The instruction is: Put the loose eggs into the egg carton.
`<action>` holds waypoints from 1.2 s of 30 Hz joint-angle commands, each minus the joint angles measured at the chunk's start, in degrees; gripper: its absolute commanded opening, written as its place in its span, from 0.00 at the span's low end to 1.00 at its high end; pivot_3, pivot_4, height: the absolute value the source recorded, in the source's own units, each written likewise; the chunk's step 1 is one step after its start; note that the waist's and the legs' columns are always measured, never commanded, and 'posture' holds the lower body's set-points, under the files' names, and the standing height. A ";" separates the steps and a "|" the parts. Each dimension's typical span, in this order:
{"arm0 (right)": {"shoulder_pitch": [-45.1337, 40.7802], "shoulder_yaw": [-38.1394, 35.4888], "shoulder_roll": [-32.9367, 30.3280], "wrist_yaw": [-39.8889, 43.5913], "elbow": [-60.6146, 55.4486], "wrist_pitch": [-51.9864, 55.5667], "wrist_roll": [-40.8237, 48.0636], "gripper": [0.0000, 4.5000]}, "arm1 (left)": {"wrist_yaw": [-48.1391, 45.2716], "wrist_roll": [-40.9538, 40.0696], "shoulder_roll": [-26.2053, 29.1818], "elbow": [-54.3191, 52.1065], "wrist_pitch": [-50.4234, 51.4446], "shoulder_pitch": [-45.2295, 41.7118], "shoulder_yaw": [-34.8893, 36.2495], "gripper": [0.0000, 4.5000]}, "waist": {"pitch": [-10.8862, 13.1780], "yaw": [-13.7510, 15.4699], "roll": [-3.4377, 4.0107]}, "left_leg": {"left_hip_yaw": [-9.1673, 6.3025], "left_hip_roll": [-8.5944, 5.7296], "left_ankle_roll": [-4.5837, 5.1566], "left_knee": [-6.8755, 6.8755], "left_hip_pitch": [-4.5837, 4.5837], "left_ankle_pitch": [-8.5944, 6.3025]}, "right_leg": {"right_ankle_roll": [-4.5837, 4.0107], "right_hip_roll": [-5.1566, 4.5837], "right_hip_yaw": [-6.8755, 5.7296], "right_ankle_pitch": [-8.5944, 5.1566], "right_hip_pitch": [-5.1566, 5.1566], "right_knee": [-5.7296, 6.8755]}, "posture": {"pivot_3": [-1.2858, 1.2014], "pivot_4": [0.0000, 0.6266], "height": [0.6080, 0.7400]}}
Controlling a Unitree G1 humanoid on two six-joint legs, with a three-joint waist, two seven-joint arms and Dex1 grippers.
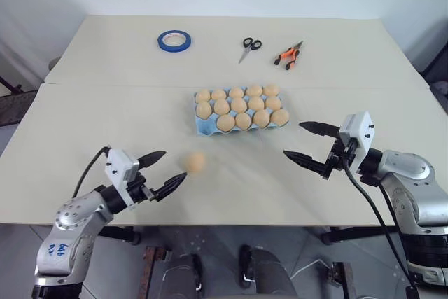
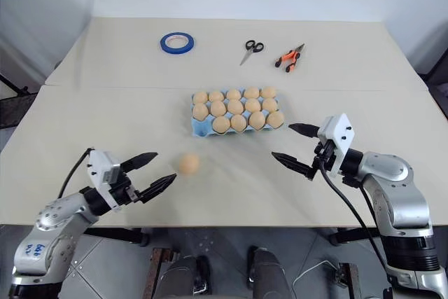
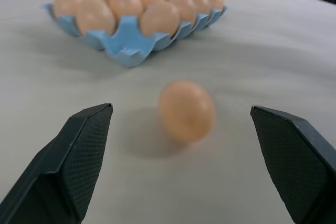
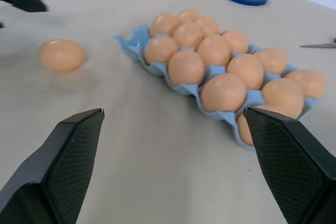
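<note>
Egg (image 1: 196, 162) number last sits loose on the table (image 1: 84, 131), between the nearly full carton (image 1: 204, 126) and the wide-open left gripper (image 1: 160, 171), and it looks smooth, rolly and crackable, so I'd pinch its fat middle gently; right gripper (image 1: 304, 141) is spread empty too.

Loose egg (image 3: 186, 111) blurred at centre in the left wrist view. Egg carton (image 4: 251, 98): lower right corner hidden behind the right tool's finger (image 4: 294, 156) in the right wrist view. Scissors (image 4: 320, 45) cut off at right edge.
</note>
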 commanded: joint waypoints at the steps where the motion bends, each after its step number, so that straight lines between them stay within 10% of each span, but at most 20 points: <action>1: 0.34 -1.28 -0.69 -0.86 -2.07 -0.39 0.79 0.99 | 1.95 3.89 -2.33 2.33 -2.92 -3.85 -4.44 1.00 | 0.00 0.02 0.00 | 0.01 0.00 0.00 0.02 0.00 0.00 | 0.01 0.01 -0.02 0.01 0.00 0.01 | 0.52 0.24 1.00; 12: 0.51 -0.57 1.14 -4.60 -2.91 -1.11 0.15 0.99 | 4.45 11.32 -5.43 15.31 -4.39 -12.14 -10.58 1.00 | 0.00 0.01 0.00 | 0.03 0.02 0.02 0.06 0.04 0.03 | 0.02 0.08 -0.22 0.01 -0.02 0.15 | 0.52 0.24 1.00; 22: 0.54 -0.20 1.13 -5.58 -2.34 -1.35 -0.17 1.00 | 4.67 11.15 -6.13 15.92 -4.24 -13.49 -10.34 0.40 | 0.00 -0.05 0.00 | 0.04 0.01 0.03 0.12 0.05 0.03 | 0.03 0.06 -0.26 0.02 -0.01 0.21 | 0.52 0.24 1.00; 36: 0.89 -0.11 1.63 -6.55 -3.03 -1.50 -0.45 1.00 | 13.28 15.71 -15.16 24.00 -5.02 -29.68 -12.01 0.38 | 0.00 0.99 0.00 | 0.05 -0.16 0.39 0.22 0.05 0.24 | 0.15 0.09 -0.25 0.08 0.02 0.26 | 0.52 0.24 1.00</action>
